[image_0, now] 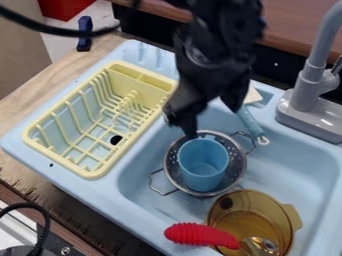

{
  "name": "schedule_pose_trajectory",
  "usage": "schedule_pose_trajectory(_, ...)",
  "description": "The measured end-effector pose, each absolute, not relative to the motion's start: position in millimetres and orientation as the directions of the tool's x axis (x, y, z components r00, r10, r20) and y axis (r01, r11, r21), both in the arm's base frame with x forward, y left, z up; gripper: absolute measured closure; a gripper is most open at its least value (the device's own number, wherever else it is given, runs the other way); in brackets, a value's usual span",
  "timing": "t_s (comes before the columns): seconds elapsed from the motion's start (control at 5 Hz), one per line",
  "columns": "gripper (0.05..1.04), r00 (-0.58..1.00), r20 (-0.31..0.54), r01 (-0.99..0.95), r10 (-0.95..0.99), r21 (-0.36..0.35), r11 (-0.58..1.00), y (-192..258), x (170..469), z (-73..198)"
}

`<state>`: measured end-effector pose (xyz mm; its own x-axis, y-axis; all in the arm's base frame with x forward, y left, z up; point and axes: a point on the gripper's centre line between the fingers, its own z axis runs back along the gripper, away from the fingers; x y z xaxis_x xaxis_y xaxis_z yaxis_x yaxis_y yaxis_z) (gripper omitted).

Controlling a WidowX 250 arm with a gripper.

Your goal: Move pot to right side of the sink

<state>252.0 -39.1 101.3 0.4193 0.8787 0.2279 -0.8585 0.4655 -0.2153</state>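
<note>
My gripper (pixel 212 119) hangs over the back of the sink (pixel 143 197), its fingers spread apart with nothing between them. The left fingertip is at the back rim of a blue cup (pixel 202 167) in this view; whether they touch I cannot tell. That cup stands inside a silver metal strainer pot (pixel 175 175) with wire handles, in the middle of the basin. In front and to the right sits a see-through amber pot (pixel 291 226), with a red-handled utensil (pixel 200 235) lying across its left rim.
A pale yellow dish rack (pixel 97 172) stands on the left part of the sink unit. The grey faucet (pixel 307 95) rises at the back right. Behind the strainer pot, a light blue handled tool (pixel 250 122) leans near the sink's back edge.
</note>
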Motion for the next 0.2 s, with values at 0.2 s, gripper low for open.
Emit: schedule_pose_trajectory(0.2,0.083,0.641,0.268,-0.715,0.719,-0.133,0.687,-15.5,249.8,107.4)
